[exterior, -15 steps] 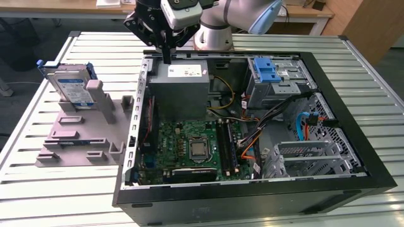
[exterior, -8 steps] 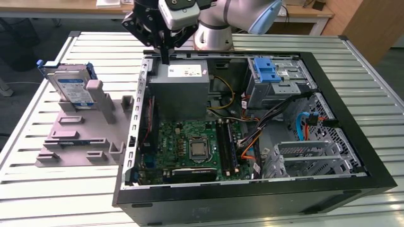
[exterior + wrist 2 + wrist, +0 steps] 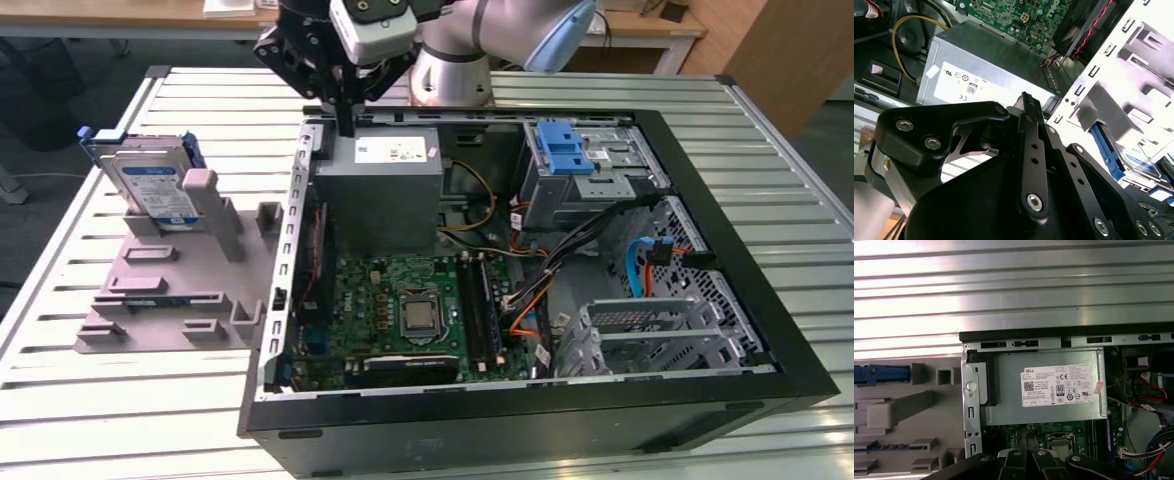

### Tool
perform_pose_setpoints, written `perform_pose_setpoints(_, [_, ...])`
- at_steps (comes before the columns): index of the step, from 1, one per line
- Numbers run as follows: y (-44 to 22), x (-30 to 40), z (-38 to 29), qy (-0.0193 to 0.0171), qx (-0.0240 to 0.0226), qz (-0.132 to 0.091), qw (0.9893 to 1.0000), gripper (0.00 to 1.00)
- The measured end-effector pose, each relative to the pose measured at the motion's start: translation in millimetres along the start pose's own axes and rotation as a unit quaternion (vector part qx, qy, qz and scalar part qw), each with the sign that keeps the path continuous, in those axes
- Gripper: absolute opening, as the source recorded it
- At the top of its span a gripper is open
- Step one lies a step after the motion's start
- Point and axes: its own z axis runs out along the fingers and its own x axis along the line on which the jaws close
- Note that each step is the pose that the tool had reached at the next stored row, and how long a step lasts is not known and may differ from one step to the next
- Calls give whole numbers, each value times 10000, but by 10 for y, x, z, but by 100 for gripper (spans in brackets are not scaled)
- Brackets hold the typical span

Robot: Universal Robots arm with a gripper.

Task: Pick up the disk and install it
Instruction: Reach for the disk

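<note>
Exterior view: disk [image 3: 144, 185] is standing upright in grey stand [image 3: 167, 300], on the exterior view's left. My gripper [image 3: 346, 126] is hovering over the computer case [image 3: 534, 410], narrow, empty. I'm judging the disk stiff, fragile; blue edges suit gripping.

My hand [image 3: 347, 127] was matt black. The desk [image 3: 747, 150] was ribbed, shiny metal; the stand [image 3: 160, 290] dull grey plastic; the disk [image 3: 150, 188] silver metal with a paper label, framed in smooth blue plastic.
</note>
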Motion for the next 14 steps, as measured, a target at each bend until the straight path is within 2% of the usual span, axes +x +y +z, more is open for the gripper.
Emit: perform_pose_setpoints(14, [-6,66,14,11,1,0,10000,11])
